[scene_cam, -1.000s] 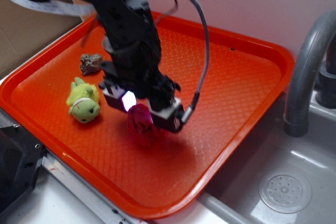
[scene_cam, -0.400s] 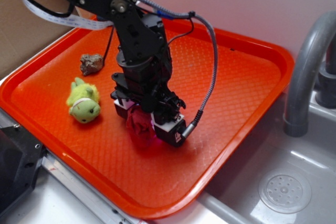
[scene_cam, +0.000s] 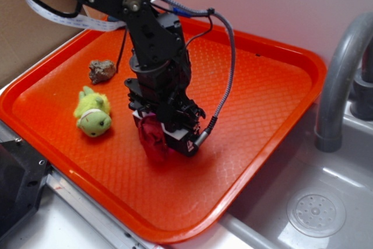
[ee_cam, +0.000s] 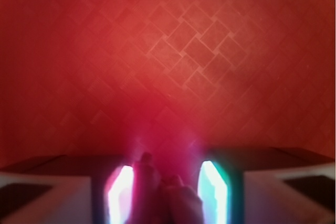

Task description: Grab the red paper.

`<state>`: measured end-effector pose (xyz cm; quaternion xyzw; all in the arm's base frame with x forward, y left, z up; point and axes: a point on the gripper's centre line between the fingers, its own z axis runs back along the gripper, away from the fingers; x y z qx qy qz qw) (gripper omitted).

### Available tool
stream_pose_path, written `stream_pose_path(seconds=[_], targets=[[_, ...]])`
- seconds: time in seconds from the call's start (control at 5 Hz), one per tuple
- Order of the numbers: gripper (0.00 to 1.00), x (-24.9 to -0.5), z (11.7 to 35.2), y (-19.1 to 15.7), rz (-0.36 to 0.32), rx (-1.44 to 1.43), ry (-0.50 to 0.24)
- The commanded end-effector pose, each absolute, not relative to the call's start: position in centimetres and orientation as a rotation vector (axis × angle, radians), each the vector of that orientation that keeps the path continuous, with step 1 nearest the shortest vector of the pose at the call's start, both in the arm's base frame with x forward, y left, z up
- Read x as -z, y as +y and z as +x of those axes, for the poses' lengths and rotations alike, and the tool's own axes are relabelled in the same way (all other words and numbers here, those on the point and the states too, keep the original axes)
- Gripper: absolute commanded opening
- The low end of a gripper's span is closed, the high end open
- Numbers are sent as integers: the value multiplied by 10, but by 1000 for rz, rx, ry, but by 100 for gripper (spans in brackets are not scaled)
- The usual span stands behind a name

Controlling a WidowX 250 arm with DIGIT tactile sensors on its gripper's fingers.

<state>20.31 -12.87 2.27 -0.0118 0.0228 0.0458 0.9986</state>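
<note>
Since the earlier frames, we see that the tool (scene_cam: 156, 137) has come down over the red paper (scene_cam: 152, 137) and drawn its fingers in, so that the crimson ball now sits pinched between them rather than lying loose below. In the exterior view the paper ball hangs from the tool's tip, its lower end touching or just above the orange-red tray (scene_cam: 280, 91); we cannot tell which. In the wrist view the two lit finger pads (ee_cam: 119, 192) flank the dark wrinkled paper (ee_cam: 163, 198) closely on both sides, so we read the tool as clamped on the paper, with the tray's diamond-patterned floor filling the frame beyond. Well to the left on the tray lie a green plush toy (scene_cam: 93, 113) and, behind it, a small grey-brown lump like a stone (scene_cam: 101, 70); both are apart from the tool. A grey faucet (scene_cam: 341, 80) and a sink with its drain (scene_cam: 316, 210) stand to the right of the tray. We judge the step in hand to be the close of the grasp: contact is made, and the hold looks seated. The next move, in our judgement, calls for a straight lift off the tray, with grip pressure kept, since crumpled paper may compress and slip, and with the path kept clear of the plush toy.
</note>
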Motion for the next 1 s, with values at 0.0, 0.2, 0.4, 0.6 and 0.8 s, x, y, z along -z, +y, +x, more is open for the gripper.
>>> stream_pose_path(seconds=[0.0, 0.2, 0.4, 0.6, 0.8], targets=[[0, -91, 233, -100, -38, -117, 7], [0, -133, 253, -68, -82, -42, -13], [0, -174, 256, -45, -53, -55, -69], [0, -213, 250, -29, -2, -79, -138], [0, -224, 247, -15, -55, -130, -186]])
